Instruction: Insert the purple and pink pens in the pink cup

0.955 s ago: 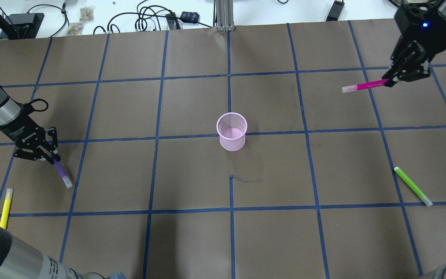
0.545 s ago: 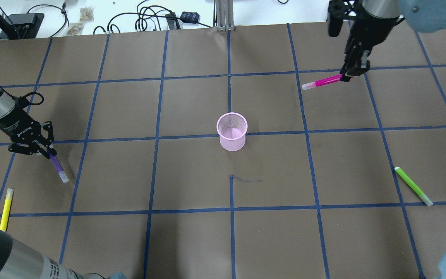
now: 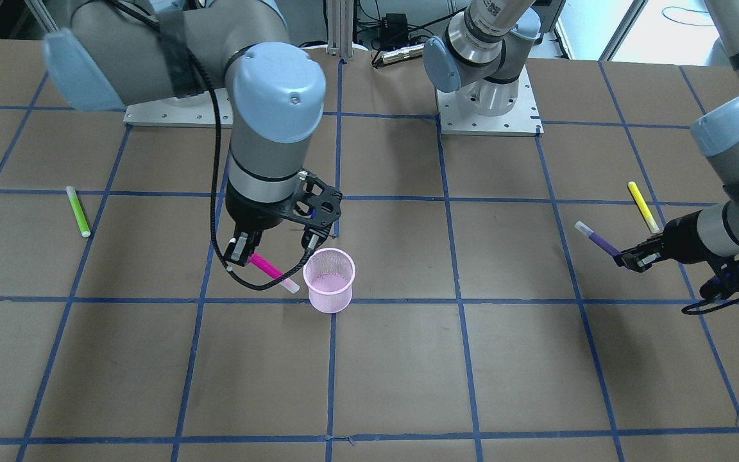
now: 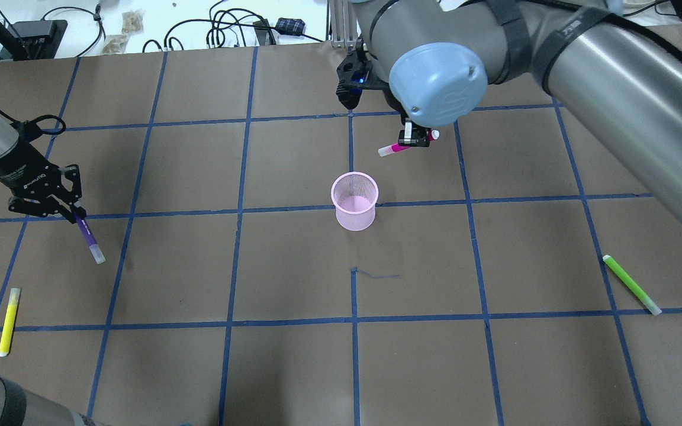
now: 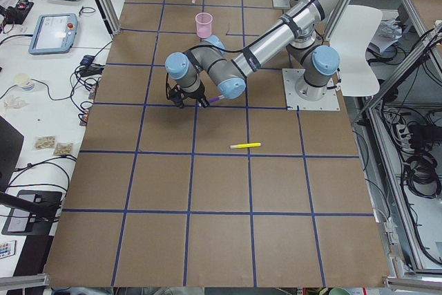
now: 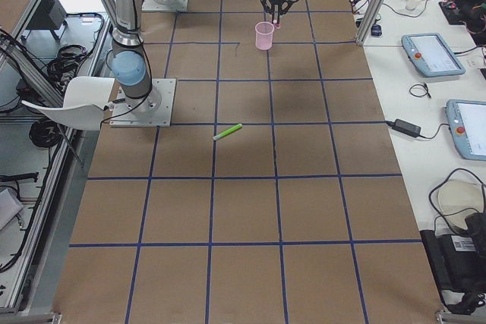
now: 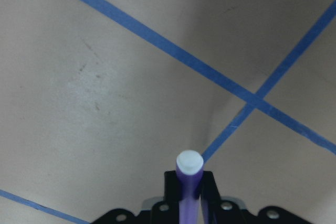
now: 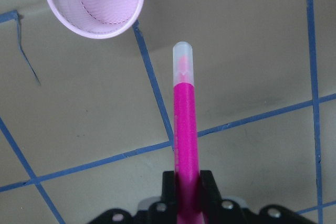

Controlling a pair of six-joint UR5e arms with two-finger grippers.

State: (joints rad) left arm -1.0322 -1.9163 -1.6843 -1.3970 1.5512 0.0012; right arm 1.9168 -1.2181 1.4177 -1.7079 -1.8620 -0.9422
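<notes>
The pink mesh cup [image 4: 354, 200] stands upright at the table's middle; it also shows in the front view [image 3: 328, 280] and the right wrist view [image 8: 94, 2]. My right gripper [image 4: 413, 137] is shut on the pink pen [image 4: 396, 148] and holds it in the air just beyond and to the right of the cup, capped end toward it [image 8: 184, 108]. My left gripper [image 4: 73, 212] is shut on the purple pen [image 4: 89, 238], lifted off the table at the far left, its white cap pointing down and away [image 7: 189, 162].
A yellow pen [image 4: 8, 321] lies at the near left of the table. A green pen [image 4: 631, 283] lies at the right. Cables and boxes sit beyond the far edge. The right arm's big elbow [image 4: 438, 83] hangs over the far middle.
My right arm has swung the pink pen leftward from the far right corner to just beside the cup. My left gripper has lifted the purple pen slightly farther from the near edge.
</notes>
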